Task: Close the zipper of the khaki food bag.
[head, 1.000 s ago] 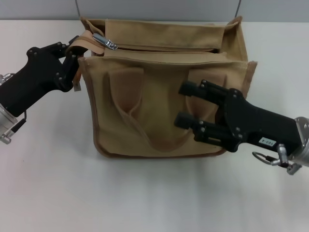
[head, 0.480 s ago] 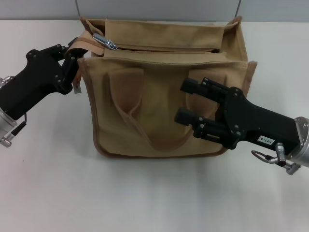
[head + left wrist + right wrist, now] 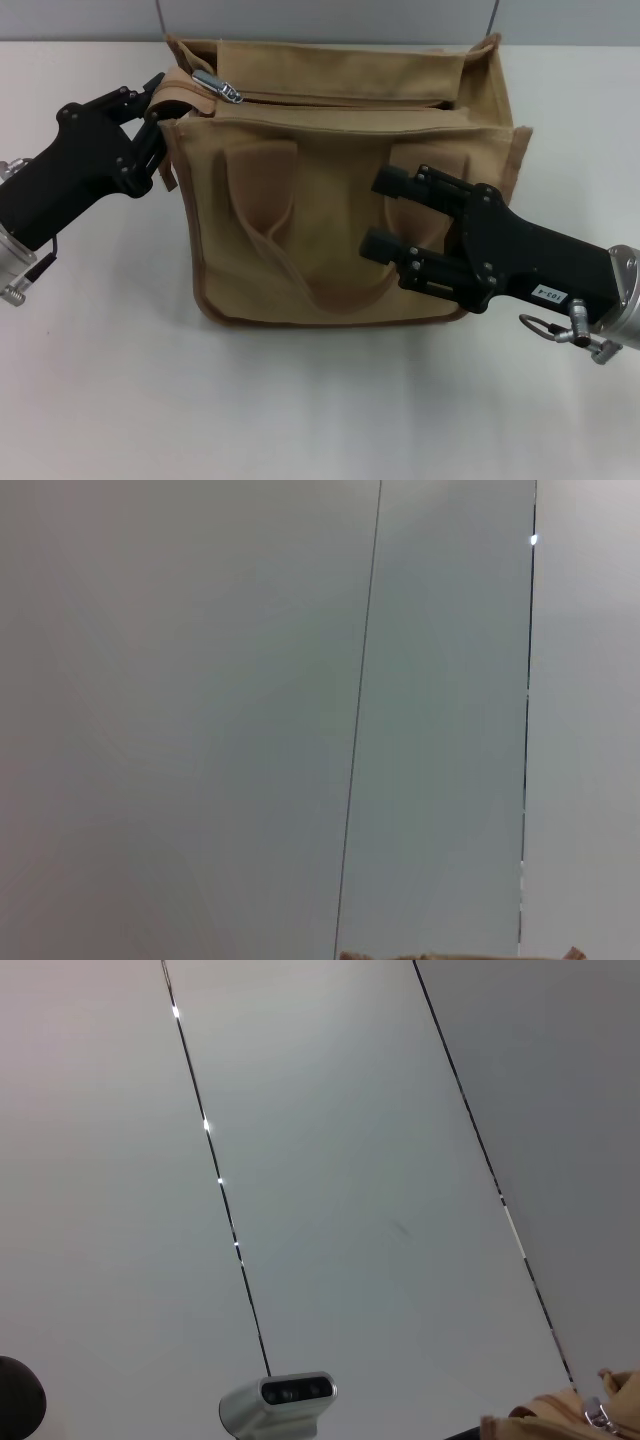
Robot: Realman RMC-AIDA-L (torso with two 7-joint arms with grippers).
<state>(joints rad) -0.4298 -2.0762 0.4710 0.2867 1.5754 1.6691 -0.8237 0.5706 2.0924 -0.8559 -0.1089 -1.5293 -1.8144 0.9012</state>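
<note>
The khaki food bag [image 3: 300,250] stands upright mid-table, one handle loop facing me. Its zipper track [image 3: 340,100] runs along the top and the top gapes open. The silver pull tab [image 3: 217,86] lies at the bag's left end. My left gripper [image 3: 155,112] is at the bag's top left corner, slightly open around the tan fabric end tab [image 3: 180,92] beside the pull. My right gripper [image 3: 385,214] is open in front of the bag's front right face, holding nothing. The right wrist view shows a corner of the bag [image 3: 550,1425] and the pull tab [image 3: 598,1418].
The bag rests on a white table [image 3: 300,400] with a grey wall behind. The left wrist view shows mostly wall, with a sliver of the bag [image 3: 450,955] at one edge. A small grey camera unit [image 3: 290,1400] shows in the right wrist view.
My left gripper has shifted slightly towards the bag's corner, opening slightly around the end tab. The right gripper has barely moved.
</note>
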